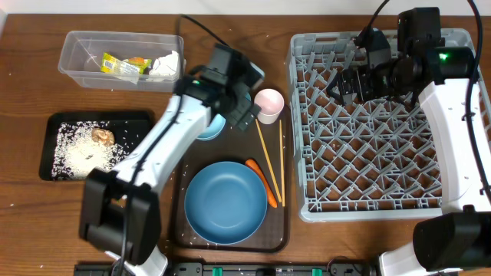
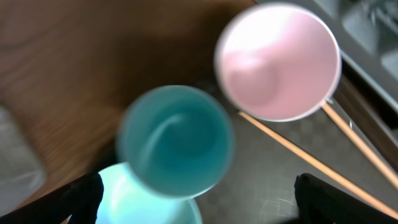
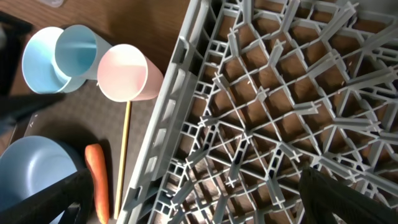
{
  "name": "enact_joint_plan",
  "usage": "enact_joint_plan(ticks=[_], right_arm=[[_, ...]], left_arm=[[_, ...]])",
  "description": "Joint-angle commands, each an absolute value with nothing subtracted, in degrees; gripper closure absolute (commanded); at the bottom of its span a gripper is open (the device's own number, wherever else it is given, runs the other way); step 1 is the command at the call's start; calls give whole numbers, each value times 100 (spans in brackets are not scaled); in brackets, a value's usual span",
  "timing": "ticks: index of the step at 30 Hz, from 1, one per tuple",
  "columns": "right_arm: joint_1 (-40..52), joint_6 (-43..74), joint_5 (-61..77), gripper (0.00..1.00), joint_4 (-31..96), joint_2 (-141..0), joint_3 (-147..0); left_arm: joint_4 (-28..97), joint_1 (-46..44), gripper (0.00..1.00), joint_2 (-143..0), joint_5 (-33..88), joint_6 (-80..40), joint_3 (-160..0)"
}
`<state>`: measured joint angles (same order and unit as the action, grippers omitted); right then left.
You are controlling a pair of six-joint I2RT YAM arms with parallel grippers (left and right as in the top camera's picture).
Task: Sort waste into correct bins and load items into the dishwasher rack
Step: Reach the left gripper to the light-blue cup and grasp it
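**Left hand** (image 2: 199,190): spread to its full width and holding nothing. It hangs directly above the light-blue cup (image 2: 176,142). The cup stands mouth-up at the far end of the dark serving tray (image 1: 278,230), just beside the pale pink cup (image 2: 278,61). It overlaps the small light-blue bowl (image 2: 149,204) (whether it leans on the bowl or sits in it cannot be told).

**Right hand** (image 3: 196,200): also wide open and empty, above the left side of the dishwasher rack (image 3: 280,93).

**Step judged in hand:** taking the light-blue cup for the rack.

**Recommendation:** descend centred so the fingers (image 2: 68,199) straddle the cup wall. Keep clear of the bowl and the pink cup, since both sides look tight. Close gently and lift straight up.

**Materials:**
- The cups and bowl are smooth, round and thin-walled, and probably slippery.
- The rack is a rigid grey lattice of pegs.
- The chopsticks (image 1: 268,165) are thin wood and likely to roll.
- The orange carrot (image 1: 262,184), tapered and matte, lies between the blue plate (image 1: 226,201) and the chopsticks, not yet binned.
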<state>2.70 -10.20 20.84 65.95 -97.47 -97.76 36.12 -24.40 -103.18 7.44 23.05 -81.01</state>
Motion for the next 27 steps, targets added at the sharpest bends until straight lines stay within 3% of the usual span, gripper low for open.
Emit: enact_joint_plan(ticks=[1,11,15,18,21,23,27], right_arm=[[307,-1079,2137,1,6643,-9688,-9767],[307,-1081,2137,1,6637,-9688,-9767],[307,-1081,2117,1,6643,-9688,-9767],[307,-1081,2097,1,6646,-9688,-9767],[307,-1081,2097,1,6646,-9688,-9767],[307,-1081,2097,1,6643,-9688,-9767],[307,-1081,2097,1,6626,-9688,-9767]], left_arm=[[3699,-2473,5,-10593,742,2764,-8090],[3354,-2467,16,-11026,513,2788,-8090],[3199,-2473,27,-11260,513,2788,-8090],[3247,-2473,41,-11445,510,2788,-8090],[3293,-2471,75,-11544,416,2783,-8090],[3308,-2471,88,-11526,349,2781,-8090],[3308,-2467,94,-11345,318,2779,-8090]])
